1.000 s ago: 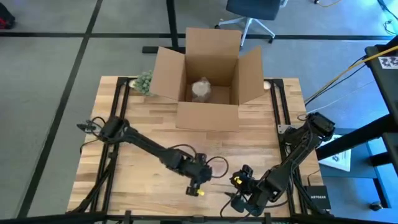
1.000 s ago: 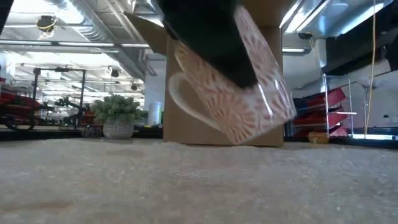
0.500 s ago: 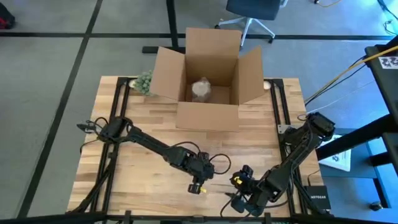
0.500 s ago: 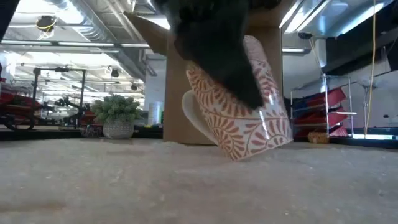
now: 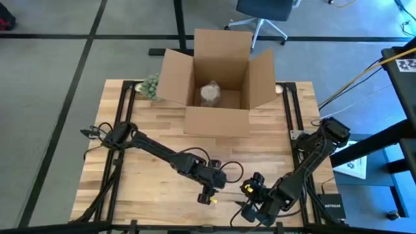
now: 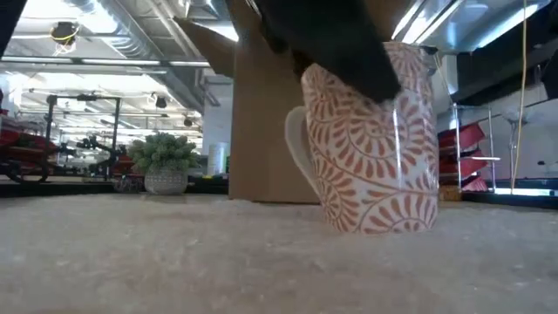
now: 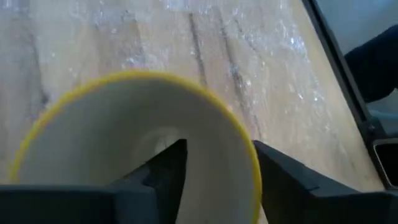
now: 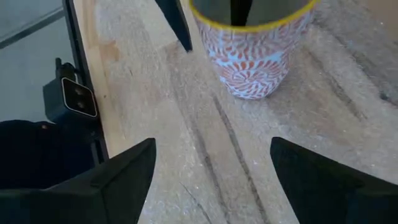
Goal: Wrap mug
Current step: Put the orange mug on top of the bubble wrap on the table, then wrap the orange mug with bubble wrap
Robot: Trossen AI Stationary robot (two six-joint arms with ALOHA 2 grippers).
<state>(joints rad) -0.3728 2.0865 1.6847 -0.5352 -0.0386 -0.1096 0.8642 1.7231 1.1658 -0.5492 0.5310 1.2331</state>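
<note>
While left pincer grips, one mug upright, one box

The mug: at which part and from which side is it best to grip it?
The mug stands upright with its mouth open upward, so probably come from above and pinch the yellow rim, one finger inside. The left gripper grips it this way already. Keep away from the handle side.

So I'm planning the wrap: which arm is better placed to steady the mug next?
Left. Its gripper already pinches the mug rim, one finger inside. The right gripper sits open nearby, touching nothing.
</note>
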